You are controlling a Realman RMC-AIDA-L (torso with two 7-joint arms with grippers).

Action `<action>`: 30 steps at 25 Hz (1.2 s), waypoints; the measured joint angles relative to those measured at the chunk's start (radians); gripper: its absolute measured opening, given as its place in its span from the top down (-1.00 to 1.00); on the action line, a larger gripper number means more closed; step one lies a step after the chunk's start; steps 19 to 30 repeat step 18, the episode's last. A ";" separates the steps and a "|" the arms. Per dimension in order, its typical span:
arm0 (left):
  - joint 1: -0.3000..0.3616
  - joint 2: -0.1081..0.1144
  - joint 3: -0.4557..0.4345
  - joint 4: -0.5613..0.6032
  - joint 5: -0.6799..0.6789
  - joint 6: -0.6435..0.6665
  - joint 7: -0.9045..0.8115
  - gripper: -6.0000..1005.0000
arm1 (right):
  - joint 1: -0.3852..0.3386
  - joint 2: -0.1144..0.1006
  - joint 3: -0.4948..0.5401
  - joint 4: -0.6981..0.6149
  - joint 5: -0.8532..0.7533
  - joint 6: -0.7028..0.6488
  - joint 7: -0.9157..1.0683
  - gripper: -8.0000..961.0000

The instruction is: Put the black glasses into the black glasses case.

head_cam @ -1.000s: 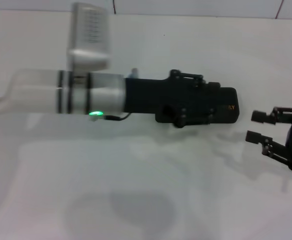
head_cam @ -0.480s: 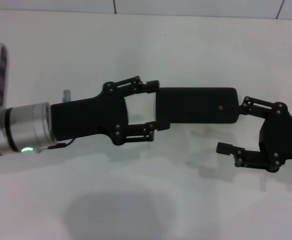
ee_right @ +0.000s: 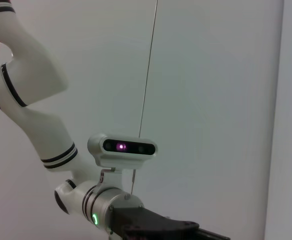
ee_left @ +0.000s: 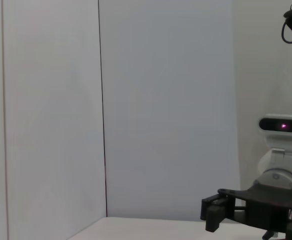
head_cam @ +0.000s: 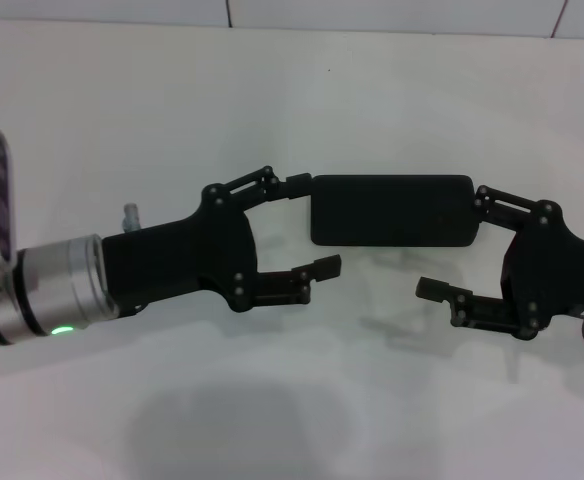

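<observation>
A plain white table (head_cam: 302, 400) under white wall panels carries the closed black glasses case (head_cam: 392, 211), lying flat at centre. Nearest the camera, the left gripper (head_cam: 308, 226) reaches in level from the case's left end and the right gripper (head_cam: 452, 240) from its right end, each with fingers spread wide, upper fingertip at the case's end, lower one just in front of it. The left wrist view shows only the right gripper (ee_left: 213, 212) against wall; the right wrist view shows the left arm (ee_right: 41, 130) and its wrist camera (ee_right: 122, 148).

The table (head_cam: 272, 110) was just a plain white surface, with a tiled wall behind it. The only thing lying flat on it was the black glasses case (head_cam: 392, 211), closed, sitting around the middle and long side across.
</observation>
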 joint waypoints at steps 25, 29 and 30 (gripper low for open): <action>-0.003 -0.011 -0.002 0.000 -0.001 -0.022 0.007 -0.76 | 0.008 0.000 -0.004 0.013 -0.007 0.016 -0.004 -0.54; -0.003 -0.011 -0.002 0.000 -0.001 -0.022 0.007 -0.76 | 0.008 0.000 -0.004 0.013 -0.007 0.016 -0.004 -0.54; -0.003 -0.011 -0.002 0.000 -0.001 -0.022 0.007 -0.76 | 0.008 0.000 -0.004 0.013 -0.007 0.016 -0.004 -0.54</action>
